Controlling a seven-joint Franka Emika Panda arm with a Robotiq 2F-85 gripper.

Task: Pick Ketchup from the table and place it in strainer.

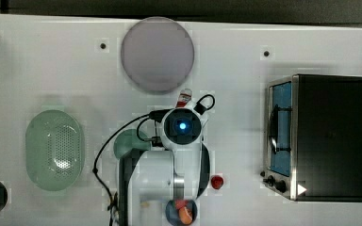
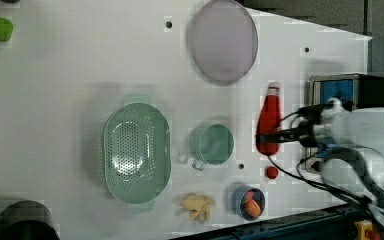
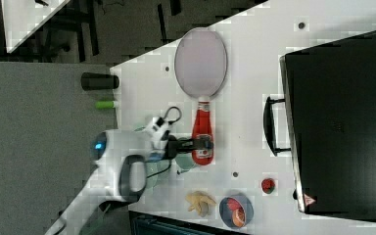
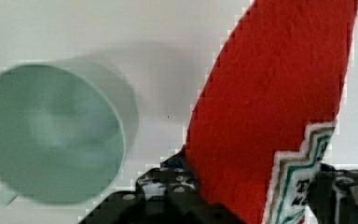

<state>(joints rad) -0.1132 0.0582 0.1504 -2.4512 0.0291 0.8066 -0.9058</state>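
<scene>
The Ketchup [image 2: 268,117] is a red bottle with a white cap, held up off the table beside the teal cup [image 2: 212,144]. My gripper [image 2: 273,136] sits at its lower body. In the wrist view the fingers [image 4: 177,189] press both sides of the red body and white label [image 4: 298,186], so the gripper [image 4: 261,198] is shut on it. From the top view, just the cap end [image 1: 185,98] pokes out past my wrist. The pale green strainer [image 1: 35,141] [image 2: 111,150] stands well apart, on the top view's left, with nothing in it.
A grey-lilac plate [image 1: 157,54] lies beyond the bottle's cap. A toaster oven [image 1: 330,136] fills the top view's right. A small red fruit [image 1: 217,181], a blue bowl of fruit [image 2: 237,200] and a pale banana-like piece [image 2: 197,206] lie near the arm's base.
</scene>
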